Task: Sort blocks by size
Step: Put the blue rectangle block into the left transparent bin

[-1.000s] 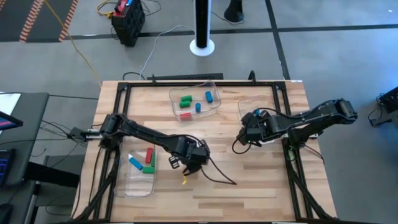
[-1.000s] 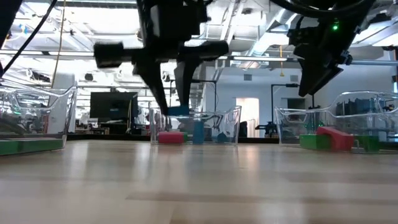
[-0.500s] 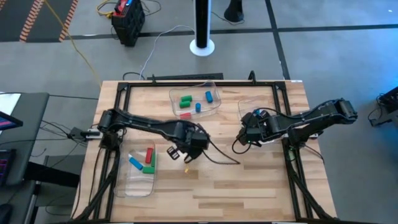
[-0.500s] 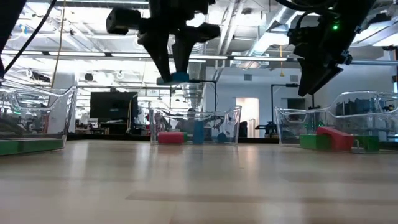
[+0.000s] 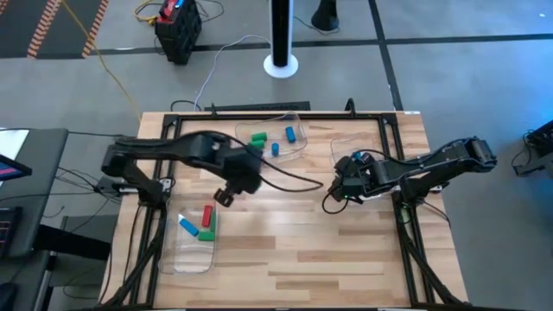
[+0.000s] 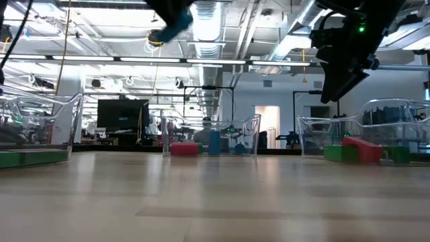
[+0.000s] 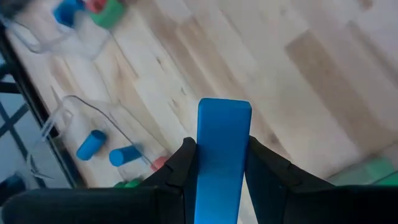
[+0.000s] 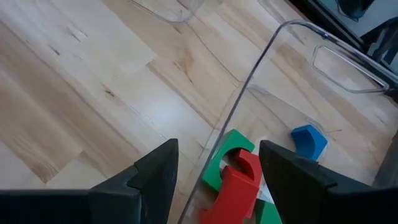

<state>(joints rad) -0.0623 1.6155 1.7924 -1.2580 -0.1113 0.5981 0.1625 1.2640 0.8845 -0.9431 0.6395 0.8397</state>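
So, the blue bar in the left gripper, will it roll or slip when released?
The blue bar has flat faces, so it probably will not roll. It looks rigid and smooth, so it might slide between the left gripper fingers. Clamped low with much standing free, it could tip.

A robotics lab or industrial hall. Exposed ceiling ducts [image 6: 201, 13] and strip lights run overhead. Concrete floor [image 5: 449, 78] surrounds the framed wooden table [image 5: 346, 250].
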